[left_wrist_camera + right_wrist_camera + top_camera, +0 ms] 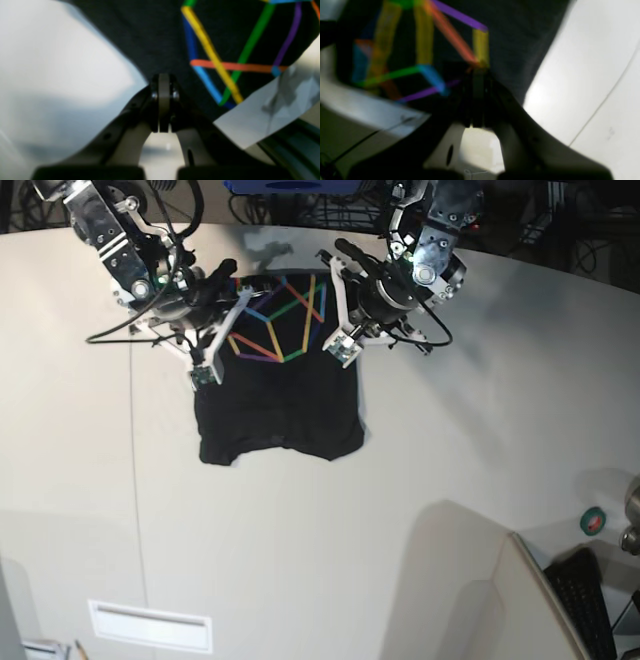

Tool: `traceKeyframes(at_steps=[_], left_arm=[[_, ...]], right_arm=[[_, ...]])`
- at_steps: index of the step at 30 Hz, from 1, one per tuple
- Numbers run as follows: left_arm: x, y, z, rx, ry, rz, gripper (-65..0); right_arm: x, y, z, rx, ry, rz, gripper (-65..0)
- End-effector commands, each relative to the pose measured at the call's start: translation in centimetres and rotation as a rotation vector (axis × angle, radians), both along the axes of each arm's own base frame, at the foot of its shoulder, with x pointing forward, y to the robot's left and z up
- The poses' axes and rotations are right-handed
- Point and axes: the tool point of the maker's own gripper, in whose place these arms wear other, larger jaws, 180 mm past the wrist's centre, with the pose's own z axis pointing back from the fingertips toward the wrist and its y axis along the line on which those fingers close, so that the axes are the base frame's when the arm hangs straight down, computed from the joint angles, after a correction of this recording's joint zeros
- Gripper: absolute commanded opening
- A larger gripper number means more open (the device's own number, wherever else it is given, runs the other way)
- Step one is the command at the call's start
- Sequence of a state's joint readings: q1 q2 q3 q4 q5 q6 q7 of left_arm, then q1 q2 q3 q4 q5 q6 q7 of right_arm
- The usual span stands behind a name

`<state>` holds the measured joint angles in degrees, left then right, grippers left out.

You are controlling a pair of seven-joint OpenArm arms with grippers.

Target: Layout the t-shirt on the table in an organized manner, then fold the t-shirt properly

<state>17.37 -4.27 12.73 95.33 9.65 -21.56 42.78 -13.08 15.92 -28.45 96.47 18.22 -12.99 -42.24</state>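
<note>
The black t-shirt lies on the off-white table with its rainbow line print facing up at the far end. My left gripper sits at the shirt's right edge beside the print. In the left wrist view that gripper is shut, pads pressed together on the hem of the t-shirt. My right gripper is at the opposite edge. In the right wrist view it is shut on the t-shirt right by the print.
A small white rectangular plate lies near the front left. A green tape roll and a keyboard are at the right front, beside a grey panel. The table's curved far edge runs just behind both arms.
</note>
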Motion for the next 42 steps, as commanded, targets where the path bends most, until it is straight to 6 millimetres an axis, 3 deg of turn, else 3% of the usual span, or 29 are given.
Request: traceKeyframes(at_steps=[1, 3, 5, 8, 12, 16, 18, 24, 28, 32, 35, 37, 40, 42], left_arm=[[-0.2, 0.2, -0.6, 0.008, 0.012, 0.001, -65.0], [-1.4, -0.1, -2.3, 0.019, 0.066, -0.02, -65.0], [-1.0, -0.3, -2.8, 0.023, 0.074, -0.032, -65.0], [-0.3, -0.3, -2.6, 0.019, 0.052, -0.031, -65.0], [1.4, -0.6, -1.2, 0.008, 0.001, -0.032, -65.0], [2.4, -0.7, 0.6, -0.006, -0.054, -0.027, -65.0], [2.0, -0.7, 1.5, -0.015, -0.074, -0.024, -65.0], [0.6, 2.0, 4.2, -0.01, -0.125, 0.05, -65.0], [-2.2, 3.8, 4.4, 0.017, -0.096, 0.076, -65.0], [-6.9, 7.2, 3.3, 0.087, -0.005, 0.097, -65.0], [-11.3, 9.9, 2.4, 0.146, 0.091, 0.111, -65.0], [-14.3, 10.5, 2.2, 0.154, 0.14, 0.096, -65.0], [-19.1, 10.2, 2.3, 0.122, 0.208, 0.07, -65.0], [-21.5, 9.8, 2.2, 0.106, 0.253, 0.063, -65.0]], right_arm=[[0.3, -0.2, -0.2, 0.001, -0.017, -0.01, -65.0], [-0.5, -1.0, -2.0, -0.022, 0.008, -0.019, -65.0], [-1.2, -1.3, -3.2, -0.035, 0.033, -0.029, -65.0], [-1.9, -1.0, -4.2, -0.037, 0.067, -0.037, -65.0], [-2.5, -0.5, -3.9, -0.021, 0.068, -0.036, -65.0], [-1.7, 0.4, -1.6, 0.019, 0.006, -0.037, -65.0], [-1.0, -1.1, -0.4, 0.008, -0.018, -0.057, -65.0], [0.5, -5.1, 4.4, 0.012, -0.095, -0.186, -65.0], [-0.2, -8.8, 5.5, -0.049, -0.075, -0.237, -65.0], [-3.5, -13.1, 4.8, -0.156, -0.011, -0.245, -65.0], [-7.3, -16.8, 4.3, -0.232, 0.062, -0.298, -65.0], [-10.5, -18.5, 4.4, -0.273, 0.12, -0.329, -65.0], [-16.8, -19.2, 3.8, -0.305, 0.263, -0.332, -65.0], [-21.1, -18.0, 2.6, -0.287, 0.379, -0.275, -65.0]])
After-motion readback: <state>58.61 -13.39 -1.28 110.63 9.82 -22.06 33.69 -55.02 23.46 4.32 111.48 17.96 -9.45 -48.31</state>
